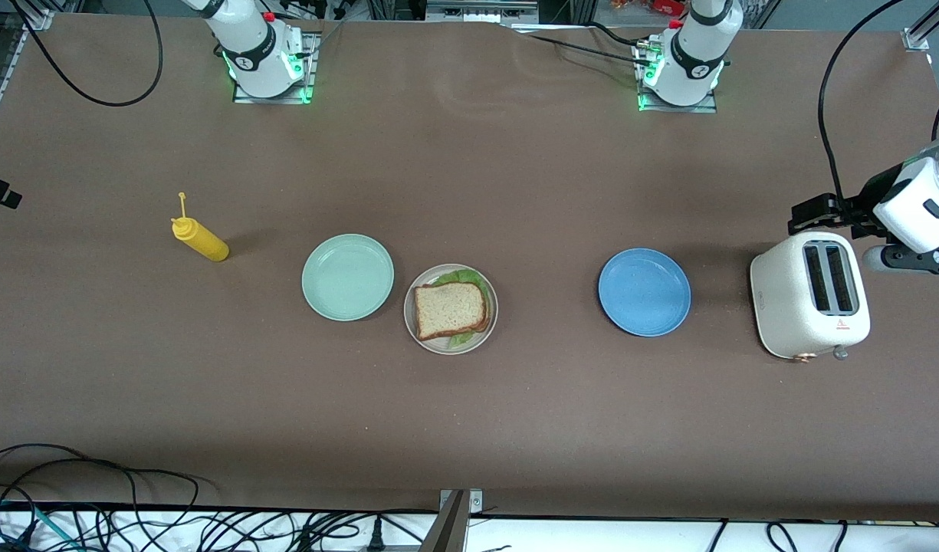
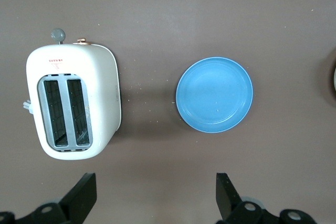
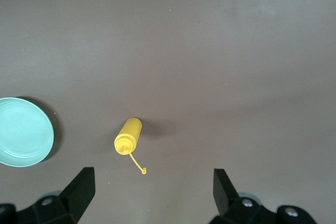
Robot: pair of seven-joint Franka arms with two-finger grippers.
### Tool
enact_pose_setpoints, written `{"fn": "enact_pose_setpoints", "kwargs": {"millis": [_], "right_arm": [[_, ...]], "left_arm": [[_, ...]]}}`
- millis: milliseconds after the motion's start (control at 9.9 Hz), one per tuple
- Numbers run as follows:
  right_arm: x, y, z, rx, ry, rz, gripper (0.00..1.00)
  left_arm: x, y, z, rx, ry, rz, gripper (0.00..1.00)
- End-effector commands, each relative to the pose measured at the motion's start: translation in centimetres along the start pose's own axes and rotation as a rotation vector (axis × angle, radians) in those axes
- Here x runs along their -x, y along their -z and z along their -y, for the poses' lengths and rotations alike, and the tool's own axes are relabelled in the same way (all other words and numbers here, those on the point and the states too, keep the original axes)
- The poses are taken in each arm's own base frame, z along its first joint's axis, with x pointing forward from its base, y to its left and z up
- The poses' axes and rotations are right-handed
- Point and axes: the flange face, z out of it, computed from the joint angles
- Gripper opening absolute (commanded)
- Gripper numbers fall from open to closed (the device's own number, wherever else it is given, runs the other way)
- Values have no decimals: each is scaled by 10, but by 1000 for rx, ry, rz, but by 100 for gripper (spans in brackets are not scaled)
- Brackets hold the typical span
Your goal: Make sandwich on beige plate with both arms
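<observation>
The sandwich lies on the beige plate near the middle of the table: a tan bread slice on top, with green lettuce showing past its edges. My left gripper hangs high over bare table beside the white toaster, open and empty; in the front view the left gripper shows at the left arm's end of the table. My right gripper hangs high over bare table by the yellow mustard bottle, open and empty. Both are well away from the sandwich.
A mint-green plate sits beside the beige plate, toward the right arm's end. A blue plate lies between the sandwich and the toaster. The mustard bottle stands upright. Cables run along the table's front edge.
</observation>
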Motion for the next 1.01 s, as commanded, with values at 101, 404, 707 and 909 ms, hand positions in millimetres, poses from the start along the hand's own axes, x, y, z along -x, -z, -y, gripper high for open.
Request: {"fn": "enact_pose_setpoints", "kwargs": {"millis": [101,404,707,909], "right_arm": [[2,6,-2,9,5,-2,100],[1,5,-2,8,5,0,100],[-4,-7,1,4,3,24,100],[-6,-7,9,18,22,21,100]], "left_arm": [[7,3,0,-23,2,-10,100],[7,3,0,-25,2,-10,100],[7,2,1,-23,3,-9,100],[6,2,0,-23,3,-10,100]]}}
